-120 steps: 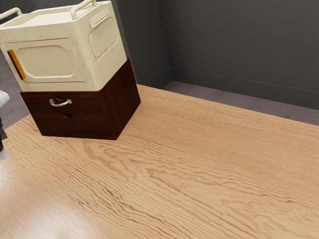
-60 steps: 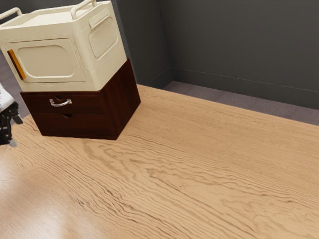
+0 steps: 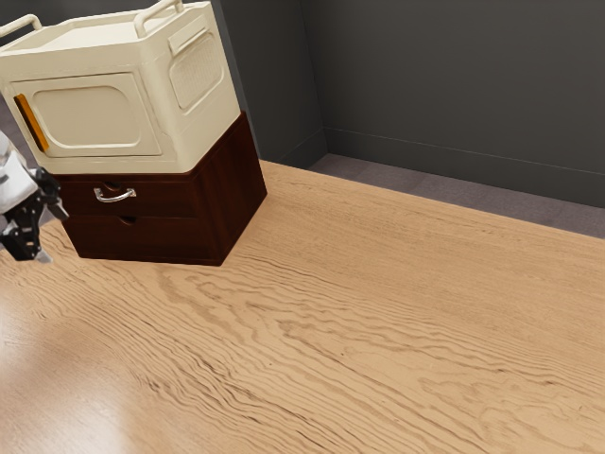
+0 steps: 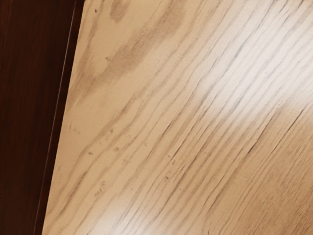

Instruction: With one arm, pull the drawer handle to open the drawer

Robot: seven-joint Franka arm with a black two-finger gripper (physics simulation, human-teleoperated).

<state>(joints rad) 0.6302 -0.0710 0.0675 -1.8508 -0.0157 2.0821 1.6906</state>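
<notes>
Exterior view: the drawer cabinet [image 3: 232, 189] is a boxy block of dark reddish-brown wood, smooth and faintly grained, with an upper drawer [image 3: 170, 197] above a lower drawer [image 3: 156, 241]. The handle [image 3: 115, 200], a shiny silvery bow, sits on the upper drawer's front, which lies flush in the cabinet. A cream container [image 3: 95, 113] with rounded corners, raised panels and an orange-yellow strip [image 3: 31, 123] rests on top. The table [image 3: 378, 359] is pale wood with wavy grain and a soft glare. Its far edge runs from behind the cabinet to the exterior view's right, below dark grey walls [image 3: 454, 95] and a greyish floor [image 3: 397, 180]. The black gripper [image 3: 54, 236] is near the cabinet's edge at the exterior view's left, its two fingers spread, with a gap between it and the handle; whether it touches the cabinet I cannot tell. Open room spreads across the tabletop in front of the drawers. The handle bulges outward from the front, and its long axis lies across the drawer's width, roughly along the drawer's top edge.

Wrist view: dark, smooth wood meets the table's streaky grain along a straight edge, with a thin paler line running beside it. Whitish glare lies over the tabletop.
</notes>
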